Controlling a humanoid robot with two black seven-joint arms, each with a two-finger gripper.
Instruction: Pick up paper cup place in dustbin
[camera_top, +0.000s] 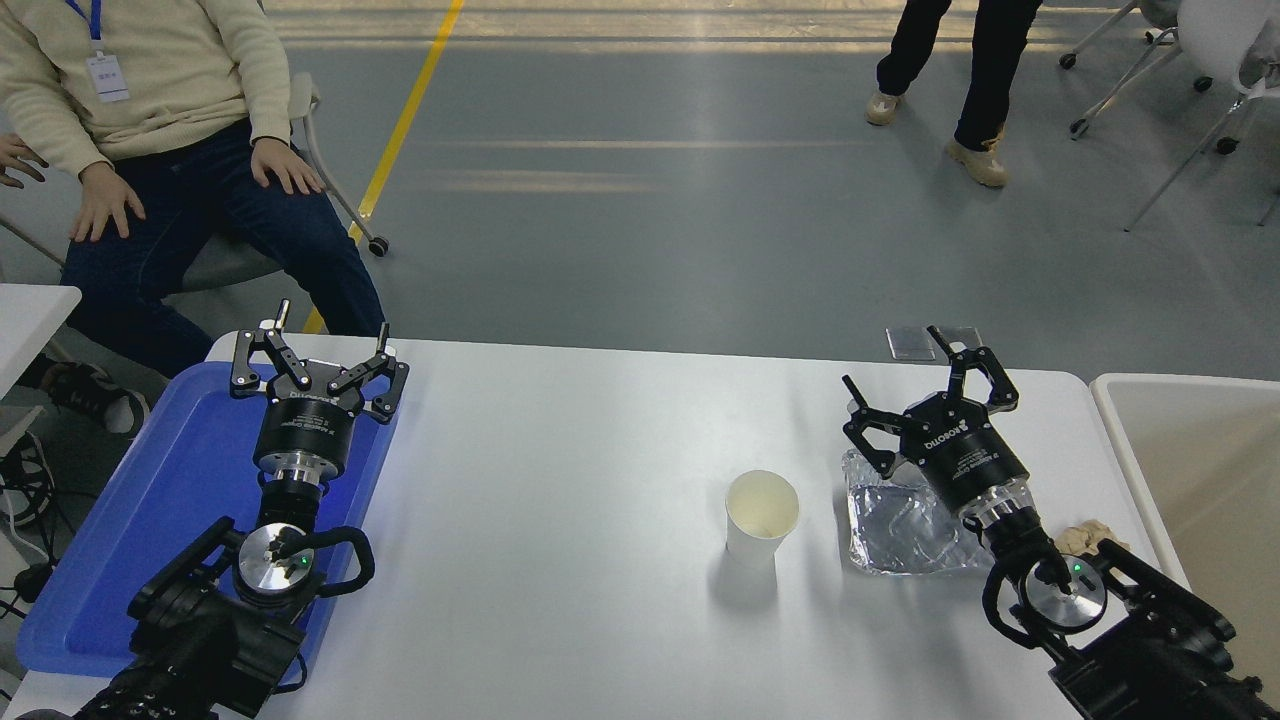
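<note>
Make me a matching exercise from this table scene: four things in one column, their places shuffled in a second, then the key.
Things
1. paper cup
2. foil tray
3. blue tray
4. dustbin

Places
A. at the table's left edge, under the left gripper
B. off the table's right end
C. upright near the table's middle
D. below the right gripper

Pairs: 1-C, 2-D, 3-A, 4-B

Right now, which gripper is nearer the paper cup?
Right. The right gripper hangs open over the foil tray just right of the paper cup; the left gripper is open over the blue tray, far left.
</note>
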